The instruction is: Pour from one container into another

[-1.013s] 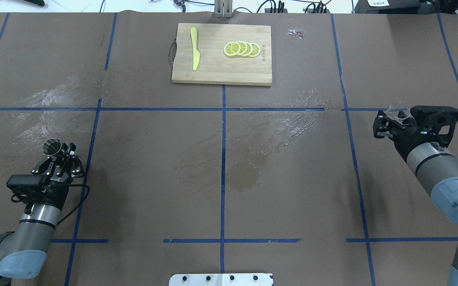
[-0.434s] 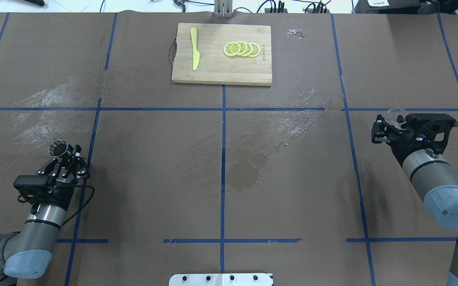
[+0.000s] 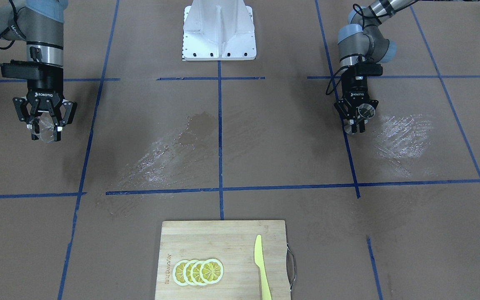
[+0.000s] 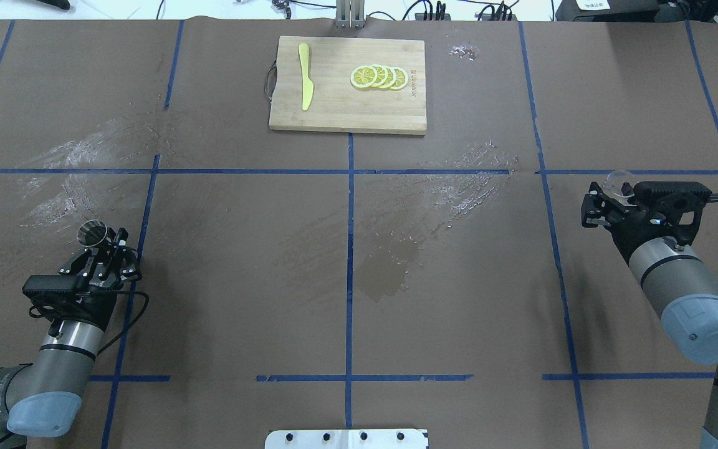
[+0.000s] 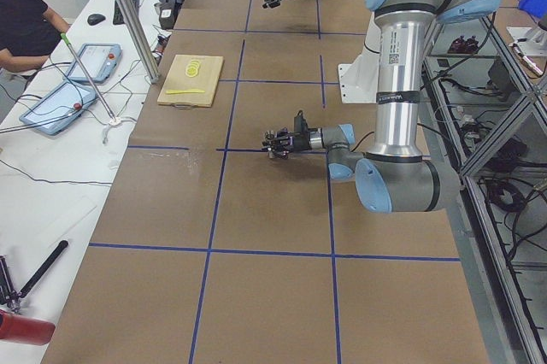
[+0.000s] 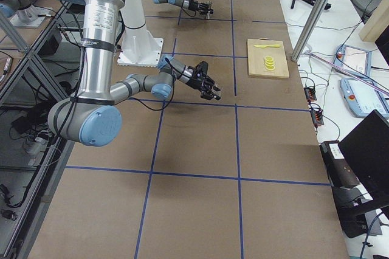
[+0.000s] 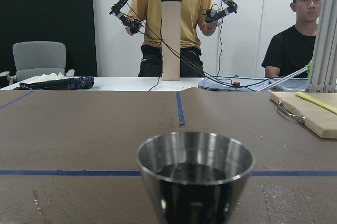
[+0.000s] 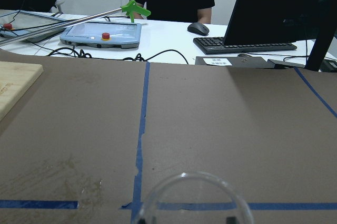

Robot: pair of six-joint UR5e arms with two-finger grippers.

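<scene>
My left jaws are clamped on the grey metal jigger [image 4: 91, 232] at the left side of the worktop [image 4: 240, 299]. The cutting board [image 4: 346, 112] lies at the back middle. My right jaws are clamped on the clear glass cup [image 4: 619, 179] at the right side, well apart from the jigger.

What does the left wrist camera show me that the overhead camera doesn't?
Only the left wrist view: a close look into the jigger, which is dark at the bottom, and two people beyond the table's far edge. Only the overhead view: the glass cup held on the robot's right side, the lemon slices and a damp patch mid-table. Both: the jigger, the cutting board and the blue tape lines.
</scene>
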